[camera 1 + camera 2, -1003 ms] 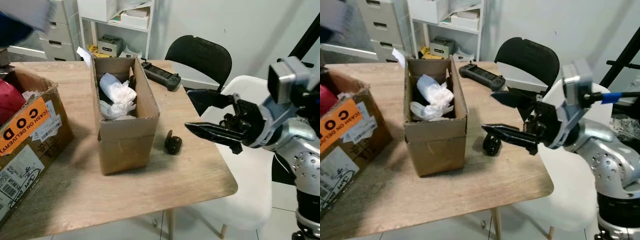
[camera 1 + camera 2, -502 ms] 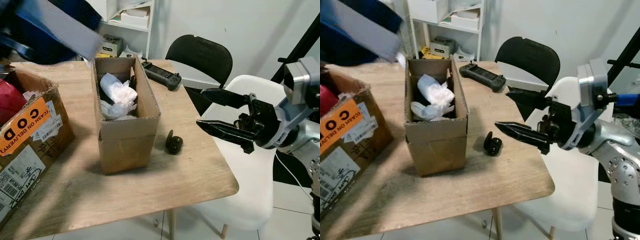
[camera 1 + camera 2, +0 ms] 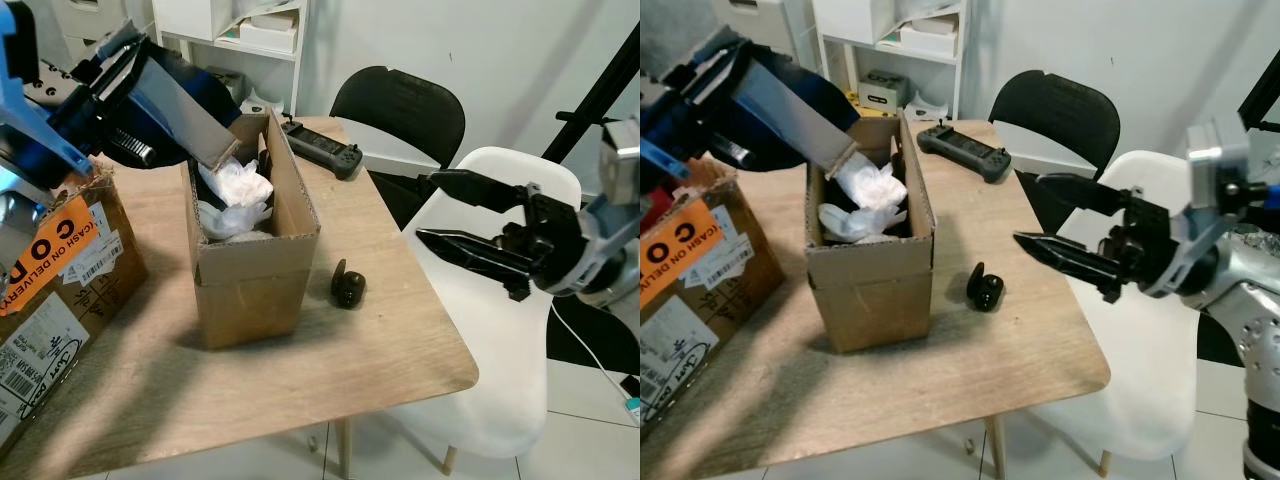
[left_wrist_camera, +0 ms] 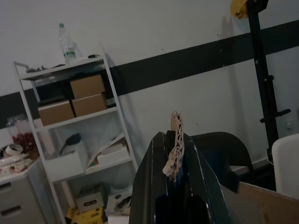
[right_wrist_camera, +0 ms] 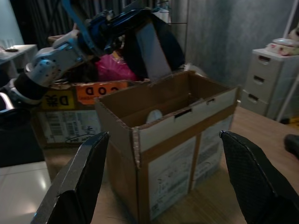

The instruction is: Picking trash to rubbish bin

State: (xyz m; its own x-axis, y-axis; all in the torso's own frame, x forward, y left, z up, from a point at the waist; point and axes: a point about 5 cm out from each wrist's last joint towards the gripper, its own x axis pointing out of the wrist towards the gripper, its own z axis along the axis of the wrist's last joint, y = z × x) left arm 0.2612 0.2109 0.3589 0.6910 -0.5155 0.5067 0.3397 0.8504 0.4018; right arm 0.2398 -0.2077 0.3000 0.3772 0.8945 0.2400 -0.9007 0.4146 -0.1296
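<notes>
My left gripper [image 4: 175, 154] clamps a cardboard scrap [image 4: 174, 151] over the box [image 3: 255, 255]; right gripper [image 3: 440, 210], fingers apart, hangs off the table's [image 3: 300, 370] right edge

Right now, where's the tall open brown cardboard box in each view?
Left eye: tall open brown cardboard box mid-table, left of centre.
Right eye: same spot.
Right wrist: box between the open right tool's fingers.
Left wrist: brown edge beyond the left tool, shut on a cardboard scrap; likely its rim.
Landmark: orange-labelled carton beside it.
</notes>
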